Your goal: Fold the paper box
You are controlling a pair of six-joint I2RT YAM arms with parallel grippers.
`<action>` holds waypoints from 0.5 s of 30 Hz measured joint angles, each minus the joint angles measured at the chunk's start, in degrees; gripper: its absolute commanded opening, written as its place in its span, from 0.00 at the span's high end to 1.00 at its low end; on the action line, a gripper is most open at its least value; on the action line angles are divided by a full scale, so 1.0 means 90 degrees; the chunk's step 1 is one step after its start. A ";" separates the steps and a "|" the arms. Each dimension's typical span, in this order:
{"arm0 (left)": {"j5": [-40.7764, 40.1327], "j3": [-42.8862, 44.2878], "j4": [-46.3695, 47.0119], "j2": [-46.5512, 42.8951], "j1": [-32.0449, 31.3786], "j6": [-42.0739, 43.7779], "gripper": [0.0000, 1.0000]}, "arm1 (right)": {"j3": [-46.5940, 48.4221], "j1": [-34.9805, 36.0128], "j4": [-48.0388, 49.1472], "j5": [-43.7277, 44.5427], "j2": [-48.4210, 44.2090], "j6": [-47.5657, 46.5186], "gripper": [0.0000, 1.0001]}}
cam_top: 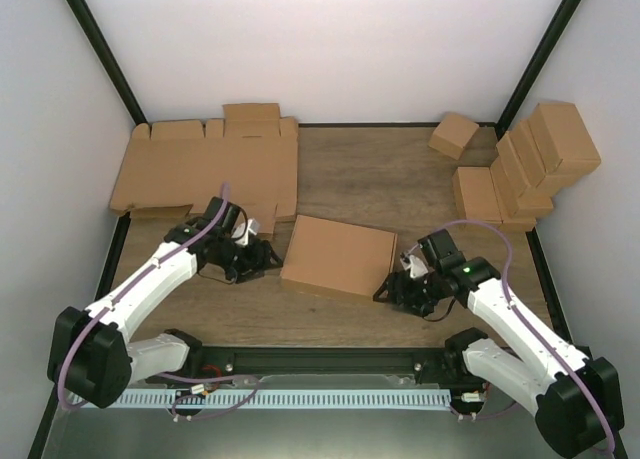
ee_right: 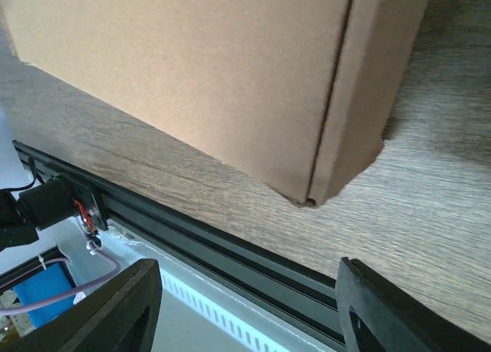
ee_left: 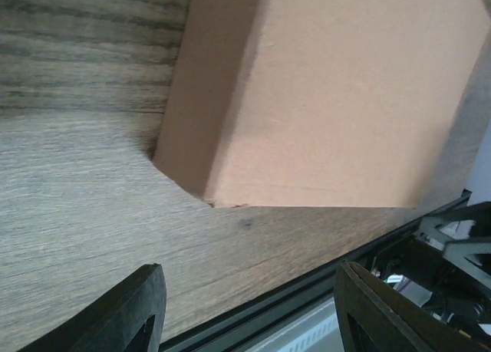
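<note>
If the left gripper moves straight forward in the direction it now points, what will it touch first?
Most likely the paper box: its near corner lies straight ahead of the left gripper, whose jaws stand open. Only bare table lies between; depth is uncertain.

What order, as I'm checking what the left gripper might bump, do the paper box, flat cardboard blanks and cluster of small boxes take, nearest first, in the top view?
1. The paper box, just right of the left gripper.
2. The flat cardboard blanks, behind it at the far left.
3. The cluster of small boxes, in the far right corner.
</note>
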 measured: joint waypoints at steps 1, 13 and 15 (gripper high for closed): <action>-0.0010 -0.0092 0.0090 0.0000 0.0000 -0.0044 0.37 | 0.0019 0.0015 0.0005 -0.0032 0.0000 -0.0053 0.35; -0.0724 -0.0619 0.0476 -0.0918 0.0000 -0.0860 0.19 | 0.1491 0.1693 0.0622 0.0381 -0.0022 -0.0712 0.42; -0.1076 -0.0423 0.0386 -0.1093 0.0000 -0.0937 0.18 | 0.1491 0.2351 0.0901 0.0573 0.0202 -0.0753 0.49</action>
